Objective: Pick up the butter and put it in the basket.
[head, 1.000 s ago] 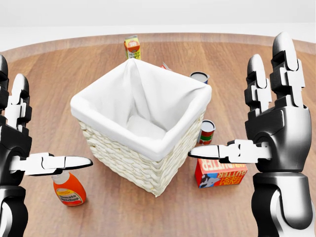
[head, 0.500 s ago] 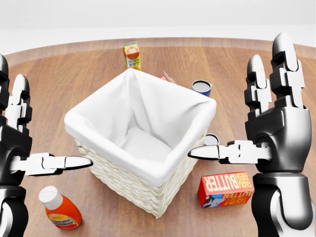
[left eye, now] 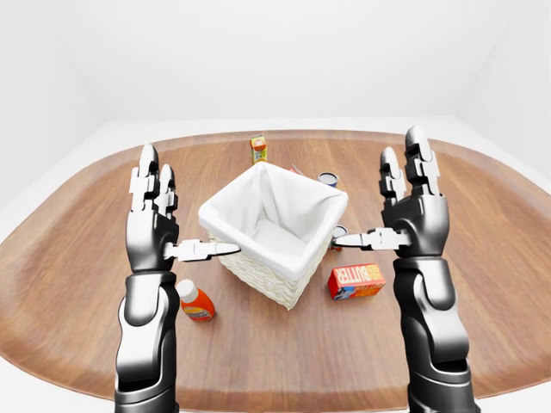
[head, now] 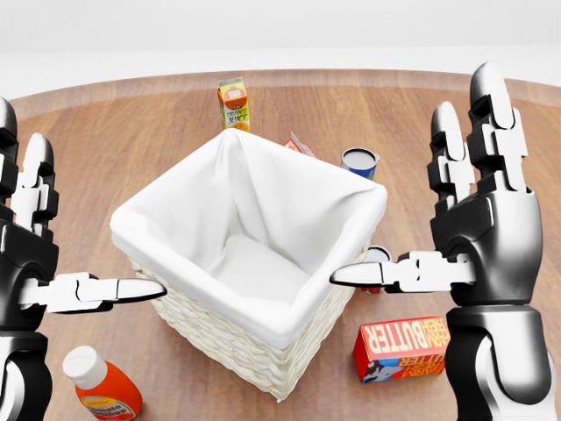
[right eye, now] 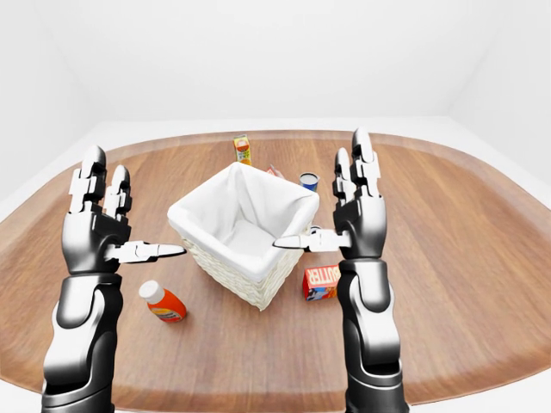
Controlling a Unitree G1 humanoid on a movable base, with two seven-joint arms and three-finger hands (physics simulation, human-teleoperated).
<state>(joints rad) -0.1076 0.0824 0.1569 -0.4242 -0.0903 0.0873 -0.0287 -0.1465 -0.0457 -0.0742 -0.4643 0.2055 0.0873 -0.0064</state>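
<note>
Both hands, left (head: pixel 35 254) and right (head: pixel 473 232), are held fully open and empty; the butter (head: pixel 401 348) lies below the right thumb, beside the basket (head: pixel 210 324).

Red butter box (head: pixel 401 347) lies flat just right of white-lined wicker basket (head: pixel 250 250).

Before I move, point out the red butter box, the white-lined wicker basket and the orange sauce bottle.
red butter box (head: pixel 401 348), head view, its lettered face.
white-lined wicker basket (head: pixel 230 335), head view, its woven wall.
orange sauce bottle (head: pixel 110 392), head view, its body.
</note>
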